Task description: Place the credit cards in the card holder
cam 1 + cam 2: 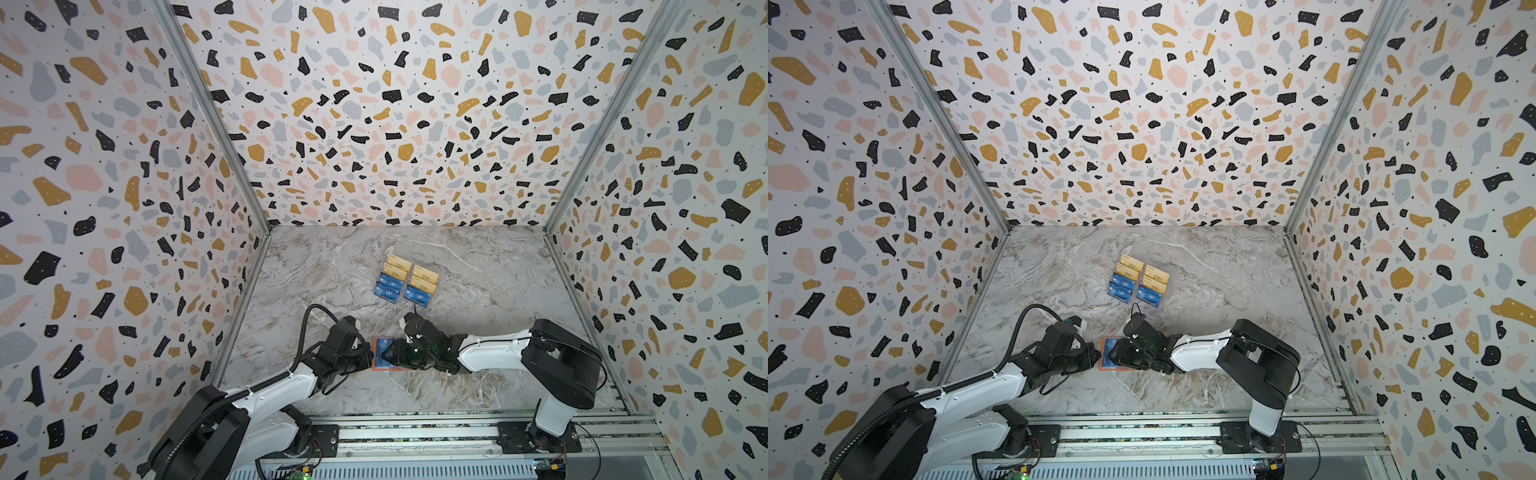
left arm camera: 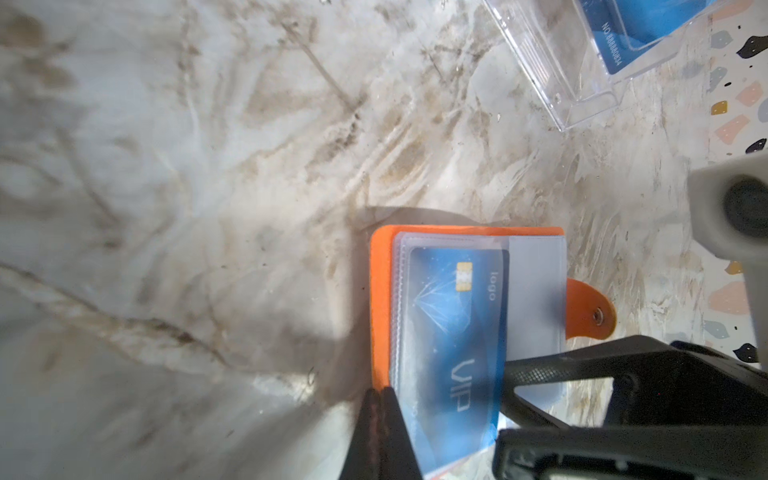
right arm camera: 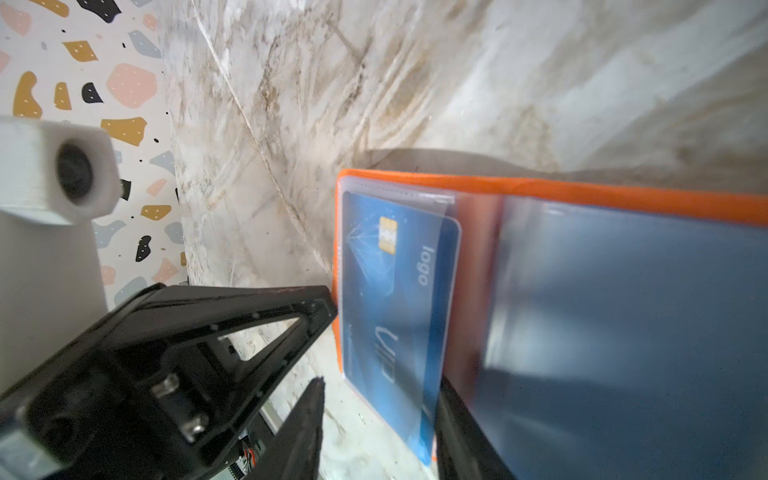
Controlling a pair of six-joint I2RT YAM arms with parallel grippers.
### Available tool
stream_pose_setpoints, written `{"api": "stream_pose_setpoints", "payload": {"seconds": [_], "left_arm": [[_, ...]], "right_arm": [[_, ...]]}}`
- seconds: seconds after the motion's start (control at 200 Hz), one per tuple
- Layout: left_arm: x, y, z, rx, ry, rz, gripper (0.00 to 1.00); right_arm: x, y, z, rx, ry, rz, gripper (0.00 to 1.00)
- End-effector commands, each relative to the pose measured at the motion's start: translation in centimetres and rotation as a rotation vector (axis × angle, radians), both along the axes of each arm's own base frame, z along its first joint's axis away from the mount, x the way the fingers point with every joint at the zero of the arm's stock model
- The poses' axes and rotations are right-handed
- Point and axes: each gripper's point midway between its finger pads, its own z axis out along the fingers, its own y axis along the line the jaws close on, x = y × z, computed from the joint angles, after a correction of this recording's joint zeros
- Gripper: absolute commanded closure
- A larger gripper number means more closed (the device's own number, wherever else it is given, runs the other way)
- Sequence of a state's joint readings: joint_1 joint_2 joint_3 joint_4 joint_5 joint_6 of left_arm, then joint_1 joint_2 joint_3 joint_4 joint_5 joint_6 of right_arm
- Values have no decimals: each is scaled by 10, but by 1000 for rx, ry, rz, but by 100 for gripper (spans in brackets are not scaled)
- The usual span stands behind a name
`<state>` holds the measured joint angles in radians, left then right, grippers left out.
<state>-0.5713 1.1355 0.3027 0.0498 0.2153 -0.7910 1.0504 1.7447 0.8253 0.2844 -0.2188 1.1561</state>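
Note:
The orange card holder (image 1: 382, 368) (image 1: 1106, 366) lies open on the marble table between both arms. A blue VIP credit card (image 2: 453, 324) (image 3: 395, 299) sits partly inside its top clear sleeve. My left gripper (image 1: 371, 354) (image 2: 380, 395) is shut, with its tips pinching the holder's (image 2: 380, 299) orange left edge. My right gripper (image 1: 391, 353) (image 3: 380, 382) stands open over the holder (image 3: 582, 191), and the card's near end lies between its fingers. One finger (image 3: 311, 415) is clear of the card. The other is at the card's right edge.
A clear acrylic rack (image 1: 419, 307) (image 1: 1152, 306) (image 2: 582, 83) behind the holder carries several more gold (image 1: 399, 264) and blue cards (image 1: 388, 286). Terrazzo walls close in three sides. An aluminium rail (image 1: 415, 432) runs along the front.

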Motion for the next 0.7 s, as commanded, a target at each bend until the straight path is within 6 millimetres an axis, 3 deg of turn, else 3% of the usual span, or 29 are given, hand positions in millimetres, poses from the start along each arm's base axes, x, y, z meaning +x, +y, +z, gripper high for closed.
{"api": "stream_pose_setpoints", "payload": {"seconds": [0.0, 0.441, 0.696], "left_arm": [[0, -8, 5, -48, -16, -17, 100], [5, -9, 6, -29, -20, -21, 100], [6, -4, 4, 7, -5, -8, 100]], "right_arm": [[3, 12, 9, -2, -44, 22, 57], [-2, 19, -1, -53, -60, 121, 56], [-4, -11, 4, -138, -102, 142, 50]]}}
